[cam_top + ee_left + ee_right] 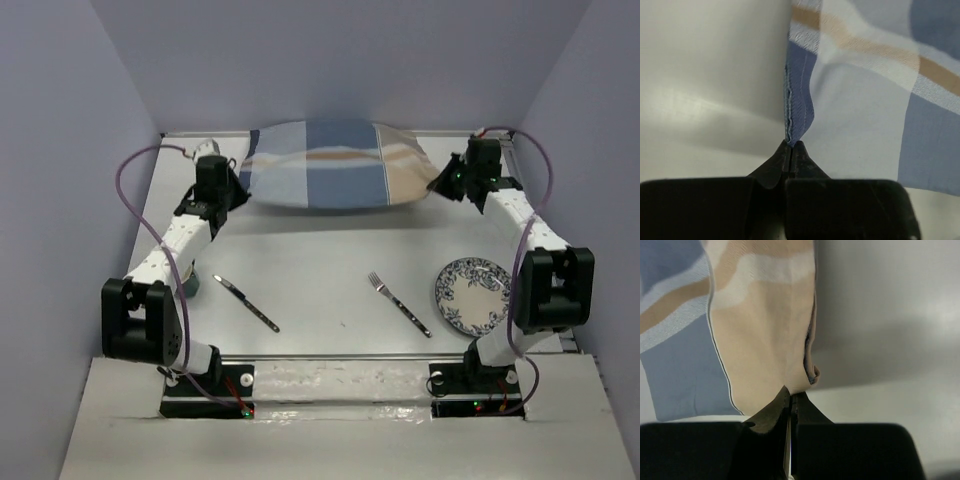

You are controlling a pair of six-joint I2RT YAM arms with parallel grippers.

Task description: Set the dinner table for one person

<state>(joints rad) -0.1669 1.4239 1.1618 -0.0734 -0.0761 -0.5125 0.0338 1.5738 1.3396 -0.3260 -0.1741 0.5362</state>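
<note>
The large off-white rectangular dinner table (330, 250) lies under everything; over its far part the blue-and-tan striped cloth placemat (335, 165) hangs stretched between your left gripper (791, 148) and right gripper (790, 394), each clenched on a corner. Lower both evenly, holding it taut

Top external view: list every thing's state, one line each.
placemat: held up between both end effectors, sagging.
left end effector: shut on placemat edge.
right end effector: shut on placemat edge.
knife: lying flat on dinner table.
fork: lying flat.
plate: flat, empty.
</note>
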